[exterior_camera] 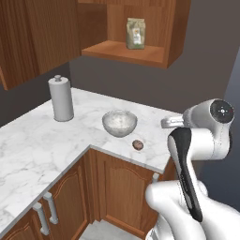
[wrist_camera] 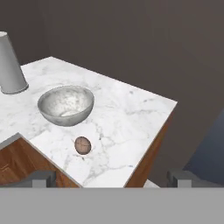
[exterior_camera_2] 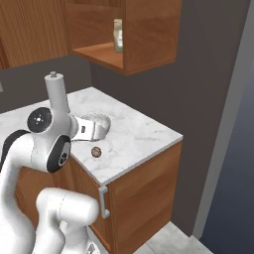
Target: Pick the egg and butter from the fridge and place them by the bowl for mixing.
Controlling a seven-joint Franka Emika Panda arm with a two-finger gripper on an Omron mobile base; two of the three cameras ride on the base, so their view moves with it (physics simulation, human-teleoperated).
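Observation:
The egg (exterior_camera: 137, 145) is a small dull brown ball lying on the white marble counter (exterior_camera: 42, 140), just in front of the bowl (exterior_camera: 120, 123) and near the counter's front edge. The hand view shows the egg (wrist_camera: 82, 145) below the pale glossy bowl (wrist_camera: 66, 104), apart from it. My gripper (wrist_camera: 111, 178) hovers off the counter's corner, open, with its fingertips (wrist_camera: 40, 178) far apart and nothing between them. From the right base view, the egg (exterior_camera_2: 96, 152) lies just below and in front of my hand. The butter is out of view.
A tall grey-white roll (exterior_camera: 61, 98) stands upright at the back left of the counter. A bag (exterior_camera: 135, 33) sits on the open wooden shelf above. Wooden cabinet doors (exterior_camera: 126, 187) run below the counter. A tall grey-blue panel (exterior_camera_2: 233, 129) rises to the right.

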